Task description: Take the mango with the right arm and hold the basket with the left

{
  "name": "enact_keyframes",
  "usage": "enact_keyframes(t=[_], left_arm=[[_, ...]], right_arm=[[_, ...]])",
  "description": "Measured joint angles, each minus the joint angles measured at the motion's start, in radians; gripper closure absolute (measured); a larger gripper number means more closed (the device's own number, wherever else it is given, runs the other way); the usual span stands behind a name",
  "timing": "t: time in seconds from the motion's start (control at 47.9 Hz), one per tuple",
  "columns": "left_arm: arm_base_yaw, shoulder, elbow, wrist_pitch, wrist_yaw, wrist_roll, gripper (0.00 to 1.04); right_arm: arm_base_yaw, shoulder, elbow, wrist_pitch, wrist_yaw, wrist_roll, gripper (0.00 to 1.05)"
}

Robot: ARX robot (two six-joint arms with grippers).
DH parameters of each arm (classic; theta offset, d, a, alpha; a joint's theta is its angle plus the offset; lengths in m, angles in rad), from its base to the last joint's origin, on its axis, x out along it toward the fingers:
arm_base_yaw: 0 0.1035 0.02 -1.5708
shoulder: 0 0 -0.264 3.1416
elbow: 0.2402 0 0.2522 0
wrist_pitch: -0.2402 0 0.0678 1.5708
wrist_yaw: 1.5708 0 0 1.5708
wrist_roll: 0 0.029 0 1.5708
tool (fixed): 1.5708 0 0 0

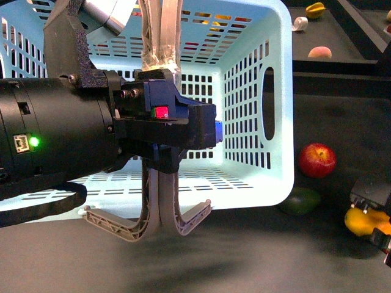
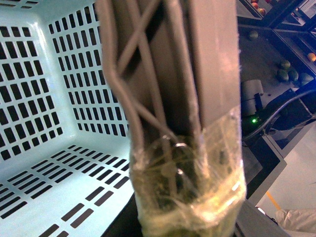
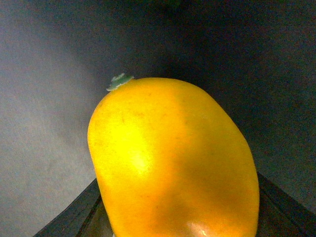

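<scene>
The light turquoise basket point(image 1: 256, 110) fills the upper middle of the front view, tipped so I look into its slotted inside. My left gripper point(image 1: 168, 125), on the bulky black arm with the blue block, is shut on the basket's taped grey-brown handles point(image 1: 160, 36). In the left wrist view the taped handles point(image 2: 187, 187) fill the frame, the basket wall point(image 2: 44, 98) behind. My right gripper point(image 1: 372, 223) is at the lower right edge, shut on the yellow-orange mango point(image 1: 360, 221). The mango point(image 3: 173, 163) fills the right wrist view.
A red apple point(image 1: 317, 160) and a dark green avocado point(image 1: 300, 201) lie on the dark table right of the basket, close to the mango. More fruit point(image 1: 319, 52) lies at the back right. The handles' lower ends point(image 1: 146, 223) hang in front of the basket.
</scene>
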State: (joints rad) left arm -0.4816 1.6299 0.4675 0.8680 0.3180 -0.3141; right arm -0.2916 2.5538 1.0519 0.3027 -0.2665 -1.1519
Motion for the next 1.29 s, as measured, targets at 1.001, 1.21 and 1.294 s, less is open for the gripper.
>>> enact_keyframes(t=[1.001, 1.21, 1.294], left_arm=[[0.0, 0.0, 0.0, 0.0, 0.0, 0.0, 0.87], [0.0, 0.0, 0.0, 0.0, 0.0, 0.0, 0.87], [0.0, 0.0, 0.0, 0.0, 0.0, 0.0, 0.87]], right_arm=[[0.576, -0.723, -0.233, 0.363, -0.156, 1.019, 0.44], [0.645, -0.621, -0.163, 0.417, -0.082, 1.081, 0.27], [0.642, -0.65, -0.171, 0.449, -0.049, 1.099, 0.12]])
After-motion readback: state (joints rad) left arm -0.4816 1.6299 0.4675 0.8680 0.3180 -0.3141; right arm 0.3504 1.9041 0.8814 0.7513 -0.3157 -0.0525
